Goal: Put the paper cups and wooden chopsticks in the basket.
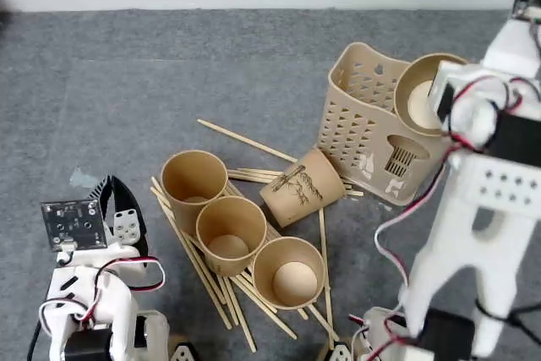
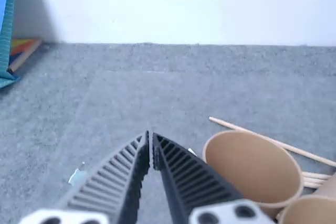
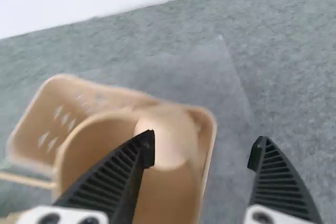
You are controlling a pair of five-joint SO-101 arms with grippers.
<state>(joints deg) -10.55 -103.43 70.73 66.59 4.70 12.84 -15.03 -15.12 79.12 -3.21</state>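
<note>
While my right gripper [image 3: 205,145] hangs over the basket [image 1: 359,120] near the right edge of the table [image 1: 169,65], its jaws stand wide apart. 1 paper cup [image 1: 423,97] sits tilted in the basket's mouth, so I judge that cup delivered. My left gripper [image 2: 151,140] rests with jaws together by the front left corner, out of the way. 3 upright cups [image 1: 231,230] cluster toward the front edge, and 1 fallen cup [image 1: 296,188] lies between them and the basket. All 4 sit among scattered wooden chopsticks [image 1: 245,139], so cups probably go first.
</note>
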